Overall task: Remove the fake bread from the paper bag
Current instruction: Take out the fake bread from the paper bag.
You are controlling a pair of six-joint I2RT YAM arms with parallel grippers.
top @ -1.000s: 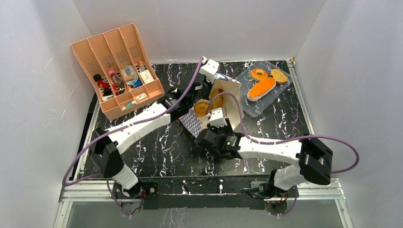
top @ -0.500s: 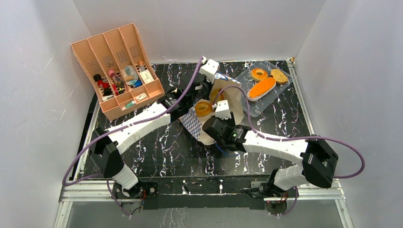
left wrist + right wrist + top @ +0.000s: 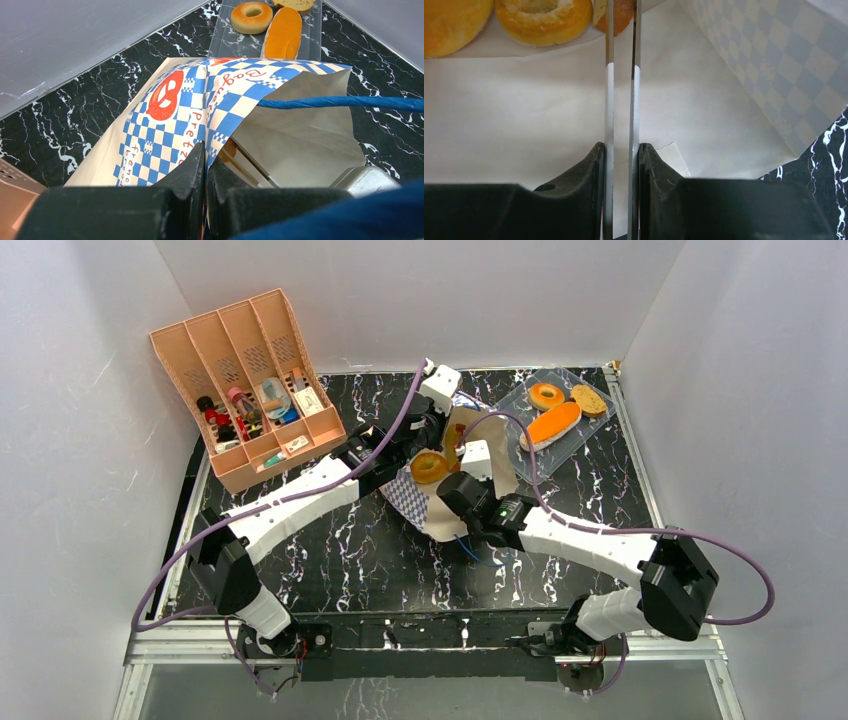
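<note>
A: Whereabouts of the paper bag (image 3: 170,115)?

B: Mid-table, lying on its side on the black marbled table (image 3: 330,560), mouth gaping toward the right arm, pale cream inside on show.

A: Left gripper (image 3: 205,167)?

B: Clenched tight on the bag's blue-and-white checkered rim, holding that edge up. Just beside, a taut blue cord handle (image 3: 340,102).

A: Right gripper (image 3: 621,155)?

B: Squeezed on metal tongs (image 3: 609,85), both thin arms pressed between the black fingers (image 3: 579,175), almost parallel, reaching deep into the bag.

A: And the fake bread?

B: Partly inside: golden ring bagel (image 3: 544,15) on the cream paper, rounded golden piece (image 3: 451,20) just beside it on the left, small brown piece (image 3: 621,12) between the tong tips at the top edge of the right wrist view; impossible to tell whether gripped. Remainder outside, on a clear plastic tray (image 3: 538,462) at the back right, just beside the bag: second bagel (image 3: 545,396), long orange-topped loaf (image 3: 552,426), toast slice (image 3: 588,400). Back left, an orange slotted organiser (image 3: 290,452), well apart from all this.
</note>
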